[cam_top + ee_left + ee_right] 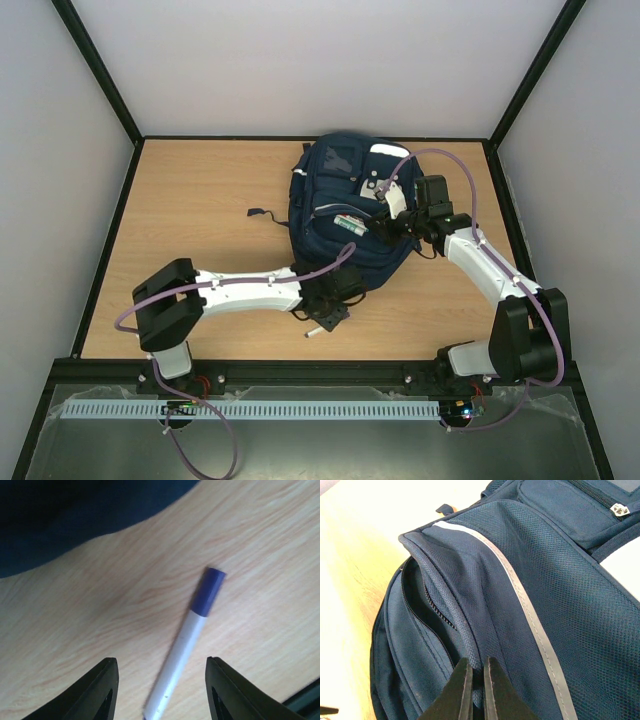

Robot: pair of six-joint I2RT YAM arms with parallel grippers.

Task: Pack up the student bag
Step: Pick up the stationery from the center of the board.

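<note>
From above, the student bag (345,215) lies mid-table. The left gripper (328,316) hangs just off the bag's near edge, and the right gripper (392,222) is on its right side.

At the left wrist, the fingers are apart around a blue-capped pen (192,635) lying askew near the bag. Closing could roll or flick it away.

At the right wrist, the fingers are together, pinching bag fabric beside the open zip (427,610). That thin fold may slip, letting the opening sag shut.

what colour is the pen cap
Dark blue cap, clearest in the left wrist view.
</note>
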